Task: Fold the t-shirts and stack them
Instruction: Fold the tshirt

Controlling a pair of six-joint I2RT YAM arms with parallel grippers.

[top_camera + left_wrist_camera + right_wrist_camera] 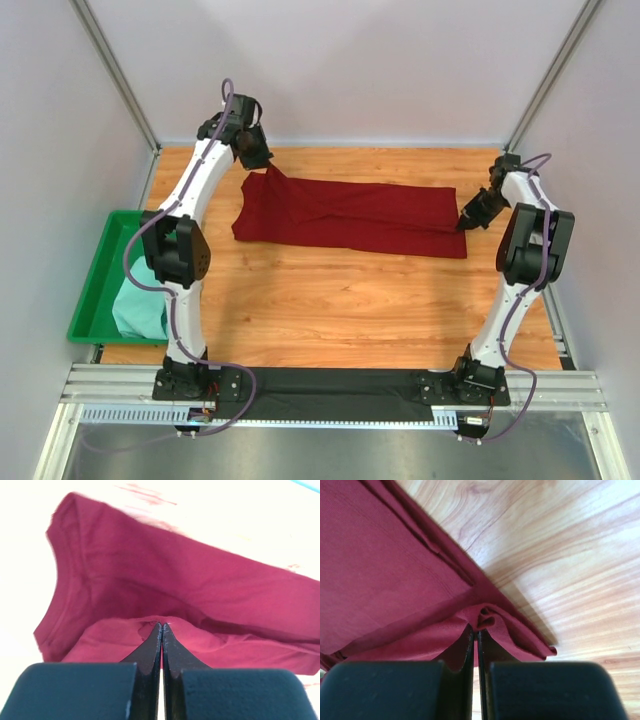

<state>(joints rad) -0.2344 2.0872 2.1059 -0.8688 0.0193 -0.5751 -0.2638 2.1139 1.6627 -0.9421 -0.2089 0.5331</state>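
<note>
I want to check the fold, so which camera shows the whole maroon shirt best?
The top external view: the whole maroon t-shirt lies as a long band across the table. The left wrist view shows only the bunched end the left gripper pinches; the right wrist view only the corner the right gripper pinches.
</note>
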